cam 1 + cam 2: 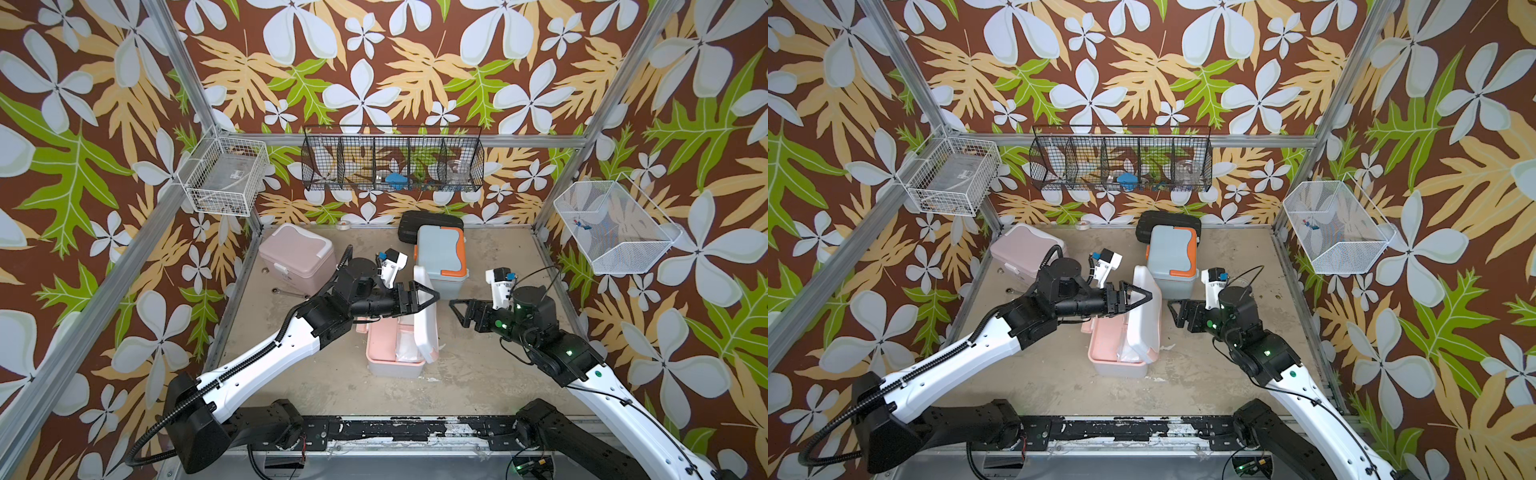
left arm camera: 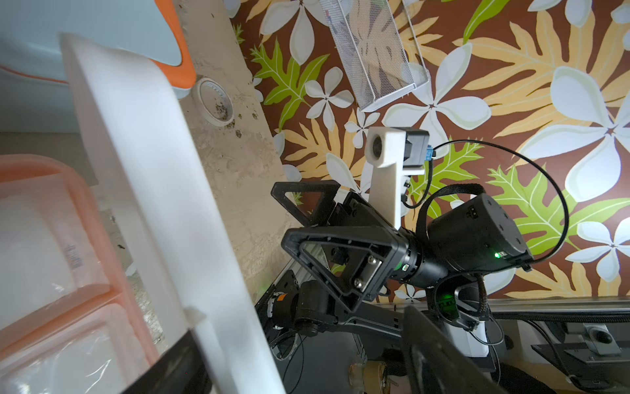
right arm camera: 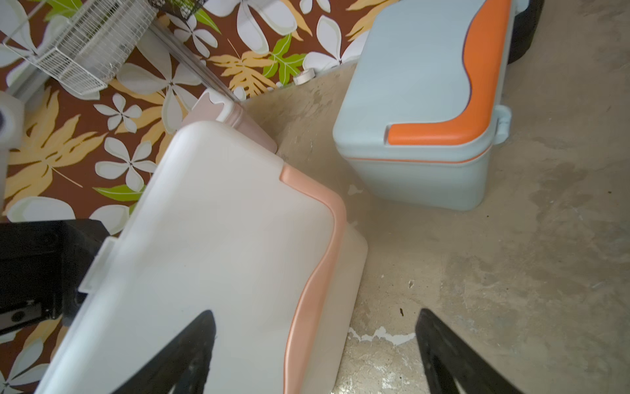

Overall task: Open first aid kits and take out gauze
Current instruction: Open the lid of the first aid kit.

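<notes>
Checked bench first: counted three kits on it, plus a black case at the back. Found white kit at centre already open, lid swung up near vertical on the side toward the right arm. Found blue kit behind it, shut, touching or just in front of black case. Found pink kit at back left, shut too, apart from both arms.

Logged left end effector at lid's top edge: jaws spread wide, lid edge between them and close to one of them in the left wrist view. Read that as released, propping the lid rather than clamping it. Logged right end effector just beside lid's outer face, also released, jaws wide, holding nothing.

Spotted gauze inside white kit, white pads in clear packets. Saw none out on bench.

Scored progress as early: one of three kits opened, no gauze removed. Left to do: pull gauze from white kit, then open blue and pink and empty those. Couldn't tell what blue and pink hold. Flagged risk of lid dropping shut once unpropped.
</notes>
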